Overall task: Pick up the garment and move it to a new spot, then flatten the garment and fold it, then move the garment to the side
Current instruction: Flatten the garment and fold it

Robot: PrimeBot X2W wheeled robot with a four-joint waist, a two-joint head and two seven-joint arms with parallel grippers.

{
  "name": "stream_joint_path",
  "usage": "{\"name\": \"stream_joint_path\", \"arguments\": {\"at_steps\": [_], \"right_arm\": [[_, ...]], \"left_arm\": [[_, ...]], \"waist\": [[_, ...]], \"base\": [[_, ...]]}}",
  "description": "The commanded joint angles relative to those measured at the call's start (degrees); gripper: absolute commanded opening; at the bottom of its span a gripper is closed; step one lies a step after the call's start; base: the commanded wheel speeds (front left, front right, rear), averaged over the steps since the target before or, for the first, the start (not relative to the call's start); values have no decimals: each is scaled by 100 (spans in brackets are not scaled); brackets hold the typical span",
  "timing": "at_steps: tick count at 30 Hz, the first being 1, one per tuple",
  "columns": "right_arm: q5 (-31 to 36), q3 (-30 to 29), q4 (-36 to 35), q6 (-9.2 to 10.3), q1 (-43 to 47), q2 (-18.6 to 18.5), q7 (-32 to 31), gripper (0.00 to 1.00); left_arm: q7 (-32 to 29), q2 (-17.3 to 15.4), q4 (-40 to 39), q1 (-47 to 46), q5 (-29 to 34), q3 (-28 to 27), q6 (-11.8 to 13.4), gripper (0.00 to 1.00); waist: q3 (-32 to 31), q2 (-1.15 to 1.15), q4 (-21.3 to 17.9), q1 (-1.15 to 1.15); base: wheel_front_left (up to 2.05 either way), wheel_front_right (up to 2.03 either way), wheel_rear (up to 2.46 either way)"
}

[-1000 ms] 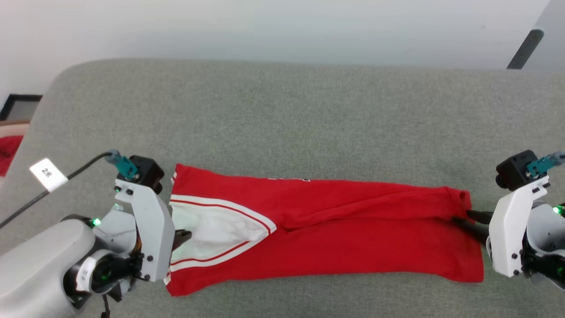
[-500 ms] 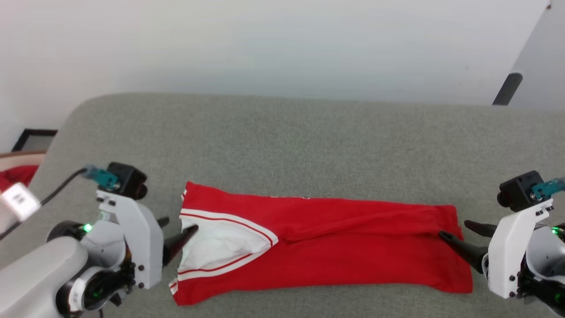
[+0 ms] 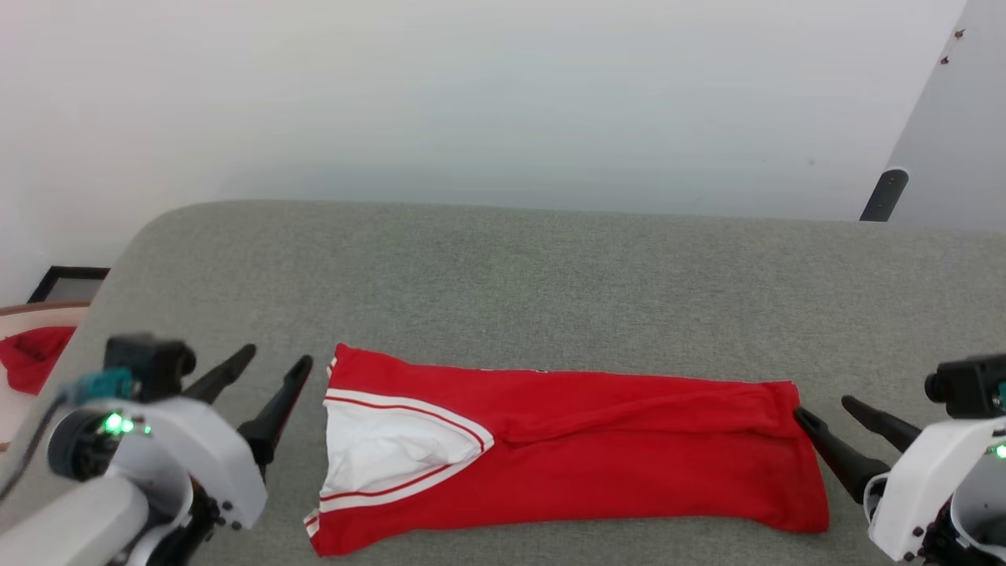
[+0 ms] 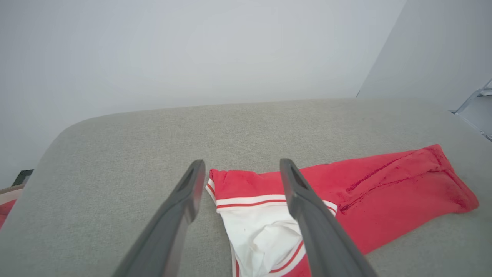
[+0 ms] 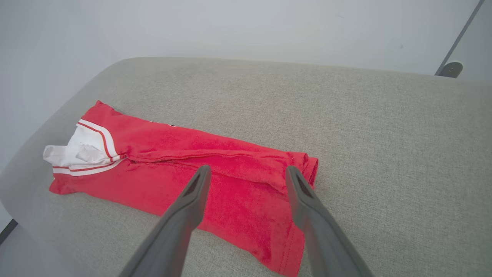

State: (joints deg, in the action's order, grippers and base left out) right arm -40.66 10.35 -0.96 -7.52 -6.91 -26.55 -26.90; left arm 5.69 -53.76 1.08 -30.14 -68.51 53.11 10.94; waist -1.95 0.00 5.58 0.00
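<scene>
Just let go of the red-and-white jersey-style garment [image 3: 597,452], left folded in a long band on the grey fabric cushion [image 3: 503,283], left gripper [image 3: 277,354] and right gripper [image 3: 822,406] spread wide just beside its ends, lengthwise fold likely done.

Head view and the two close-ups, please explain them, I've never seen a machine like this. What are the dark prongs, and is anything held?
This is a two-armed robot. The wide picture comes from a camera on its head, looking down; the close-ups come from its wrist cameras, each looking along one hand's two dark fingers, your prongs. On the grey padded surface lies a red jersey with white sleeve showing, folded into a long strip. The left hand is by the sleeve end, the right hand by the hem end. Both are open and hold nothing.
</scene>
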Motion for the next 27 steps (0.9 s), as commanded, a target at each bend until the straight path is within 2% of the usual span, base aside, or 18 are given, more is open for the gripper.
{"name": "stream_joint_path", "arguments": {"at_steps": [1,5,9,14,21,27], "right_arm": [[76,-44,31,6,85,24,51,100],[86,-150,125,6,205,100,238,100],[114,-219,192,6,268,100,327,100],[98,-320,289,6,263,88,290,100],[47,-299,508,5,-25,35,-95,100],[98,-188,854,5,-336,-15,-459,100]], "left_arm": [[124,25,30,112,85,-8,32,100],[735,121,164,376,312,-105,98,100],[929,325,276,676,549,-342,172,100],[945,800,285,1167,1132,-1230,213,100],[940,1645,350,1930,1982,-2549,-147,100],[941,2217,461,2176,2534,-3169,-545,100]], "waist": [[-4,0,-8,0],[6,0,-28,0],[63,0,-41,0],[203,0,-4,0],[550,0,84,0],[867,0,236,0]], "base": [[0,0,0],[0,0,0],[0,0,0],[0,0,0],[0,0,0],[0,0,0]]}}
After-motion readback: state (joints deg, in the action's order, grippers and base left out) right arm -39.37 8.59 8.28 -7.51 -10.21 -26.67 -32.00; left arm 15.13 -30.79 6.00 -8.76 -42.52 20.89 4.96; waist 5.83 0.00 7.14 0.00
